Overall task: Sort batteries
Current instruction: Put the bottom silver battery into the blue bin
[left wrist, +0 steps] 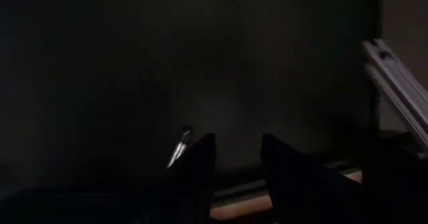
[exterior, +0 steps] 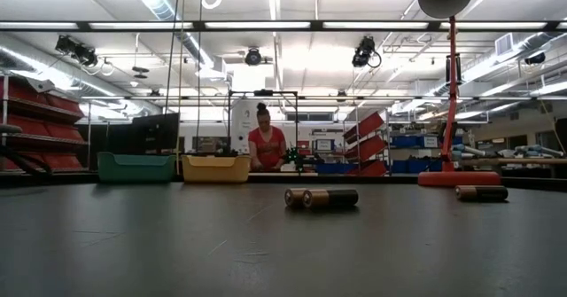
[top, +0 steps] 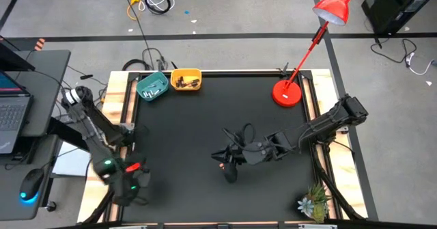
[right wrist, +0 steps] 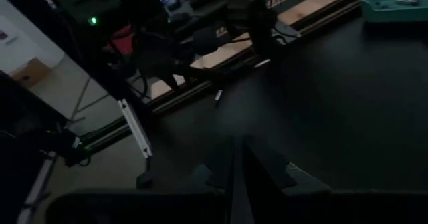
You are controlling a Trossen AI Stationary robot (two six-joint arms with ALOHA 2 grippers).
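Table [top: 184,126]: black mat top, pale wooden edging along the left and right sides. At the far left corner sat a teal bowl [top: 152,86] and, just beside it, a yellow bowl [top: 186,79], both with small items inside. A red lamp's round base [top: 286,93] stood at the far right corner. A small potted plant [top: 313,205] sat at the near right corner. In the low view, two dark batteries with copper ends [exterior: 322,198] lay together mid-table; a third battery [exterior: 481,192] lay apart, near the lamp base.
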